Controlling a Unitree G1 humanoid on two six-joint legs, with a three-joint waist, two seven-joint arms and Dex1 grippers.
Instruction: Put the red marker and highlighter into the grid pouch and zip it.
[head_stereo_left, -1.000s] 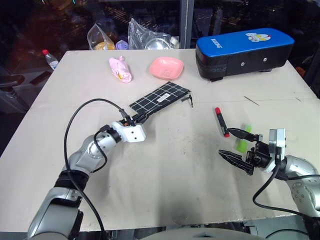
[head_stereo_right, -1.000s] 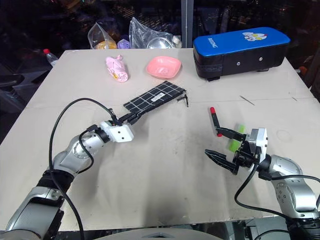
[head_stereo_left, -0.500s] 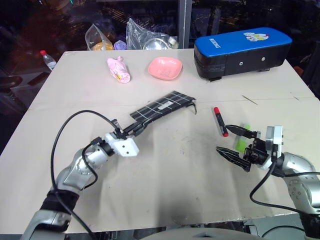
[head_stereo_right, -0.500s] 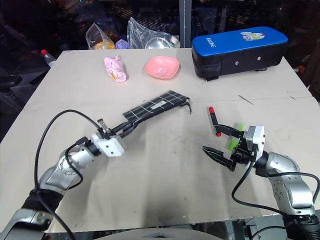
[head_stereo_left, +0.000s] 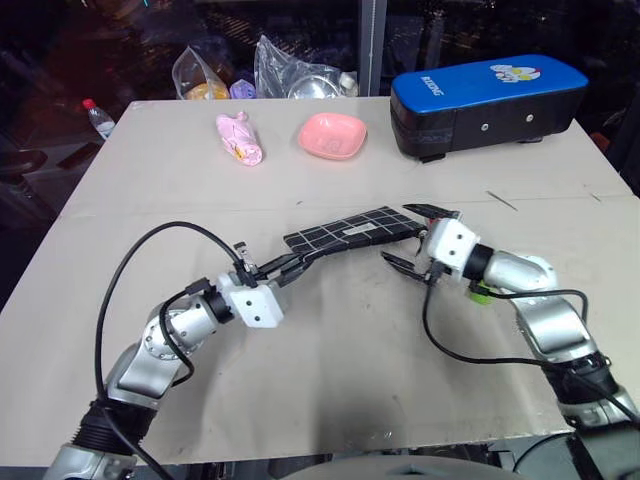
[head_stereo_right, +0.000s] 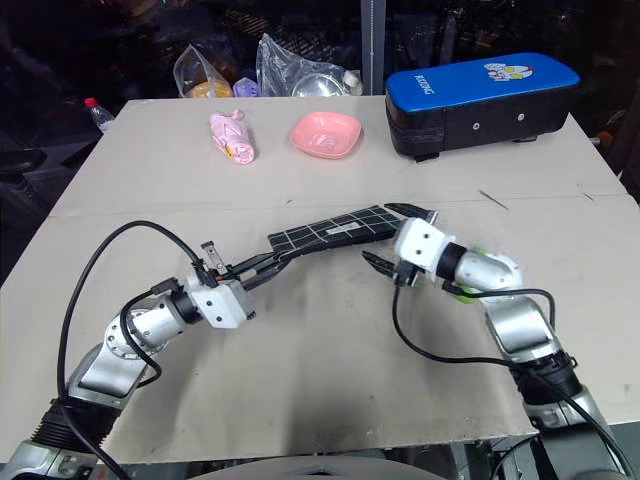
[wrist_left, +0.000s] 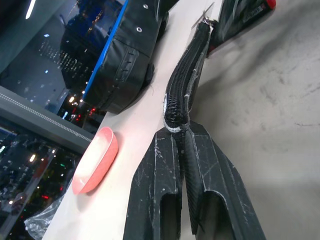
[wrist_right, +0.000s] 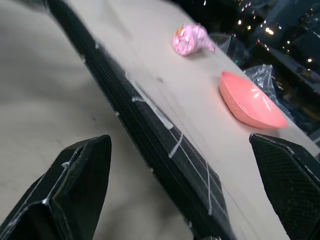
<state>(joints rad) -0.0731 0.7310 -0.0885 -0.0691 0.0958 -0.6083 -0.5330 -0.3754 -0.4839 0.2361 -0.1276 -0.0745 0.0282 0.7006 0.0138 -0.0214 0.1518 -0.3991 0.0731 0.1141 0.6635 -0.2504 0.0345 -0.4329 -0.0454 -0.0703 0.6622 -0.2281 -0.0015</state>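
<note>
The left end effector (head_stereo_left: 292, 268) is clamped on one end of the pouch (head_stereo_left: 350, 232), lifting it off the surface (head_stereo_left: 330, 380). The right end effector (head_stereo_left: 410, 238) is wide apart around its other end. If it pinches badly, the pouch could twist or slip.

a lab or test room at night: a plain beige desk (head_stereo_left: 330, 400) with scuffed, marked paper covering, dark glass behind it reflecting small lights, and assorted trial props like a pink bowl (head_stereo_left: 333, 135) and crumpled plastic bags (head_stereo_left: 290, 75).
</note>
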